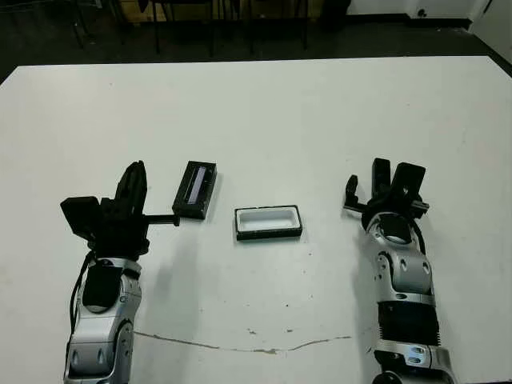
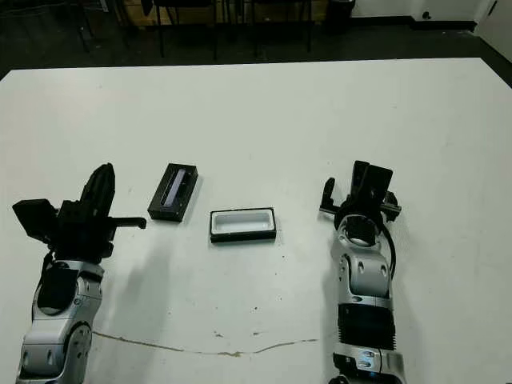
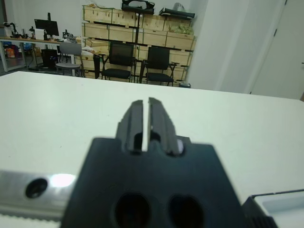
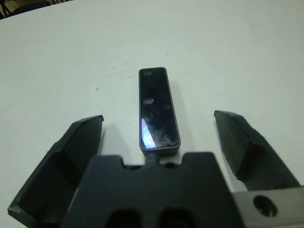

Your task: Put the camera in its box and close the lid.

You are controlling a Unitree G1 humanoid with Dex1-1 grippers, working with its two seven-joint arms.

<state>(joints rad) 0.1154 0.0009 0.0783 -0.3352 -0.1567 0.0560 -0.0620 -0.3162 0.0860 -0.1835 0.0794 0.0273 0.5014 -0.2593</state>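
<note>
Near the middle of the white surface point(image 1: 280, 112), the box point(image 1: 269, 222): open, white lining up, long side across the robot's front. To its left and slightly farther from the robot, apart from it, the lid point(image 1: 195, 190), pale strip up, lying flat and turned at a slant, not on the box. Just beside the lid's near end, the left end effector point(image 1: 134, 180), fingers point(image 3: 158, 124) pressed nearly together with only a thin slit between them, nothing held. Well to the right of the box, the right end effector point(image 1: 382, 188), spread wide and empty, low over the surface. From the right wrist view, the camera point(image 4: 159, 111) flat on the surface straight ahead of that end effector, lengthwise between the two spread fingers point(image 4: 80, 142) and touching neither, a bright bluish glint at the end nearest the black body. In the head views, only partly in view between that end effector's fingers, so hard to pick out there. Camera and box well apart, box empty. Along the near edge of the surface, a thin dark wavy line point(image 1: 240, 348). Beyond the far edge in the left wrist view, black chairs point(image 3: 137, 64) and stacked wooden crates point(image 3: 123, 28).
</note>
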